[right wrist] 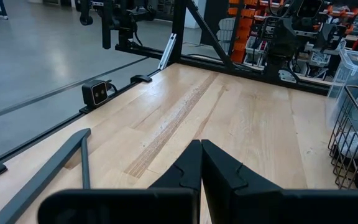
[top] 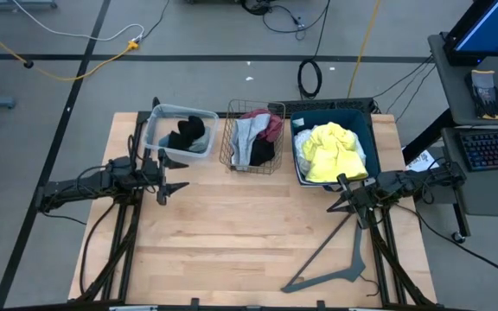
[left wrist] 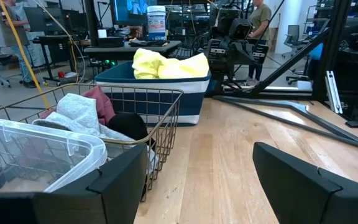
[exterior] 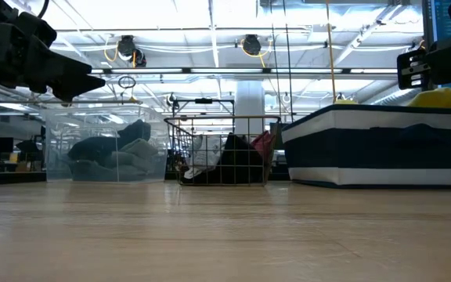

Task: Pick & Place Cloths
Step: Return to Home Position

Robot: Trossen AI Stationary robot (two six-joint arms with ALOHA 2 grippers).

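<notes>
The cloths lie in three containers along the table's far edge. A clear plastic bin (top: pixel 180 134) holds black and grey-blue pieces. A wire basket (top: pixel 253 138) holds grey (left wrist: pixel 79 112), maroon (top: pixel 271 125) and black pieces. A navy bin (top: pixel 335 147) holds the yellow cloth (top: pixel 331 151) on the white one (top: pixel 305 142). My left gripper (top: pixel 173 174) hovers open just near of the clear bin, its fingers wide apart in the left wrist view (left wrist: pixel 201 162). My right gripper (top: pixel 331 207) is shut and empty, hovering just near of the navy bin (right wrist: pixel 201 152).
A grey plastic hanger (top: pixel 357 266) lies flat on the table's near right part, below the right arm. Bare wood (top: pixel 232 225) stretches between the two arms and toward the near edge. Beyond the right edge stands a desk with a keyboard (top: pixel 491 147).
</notes>
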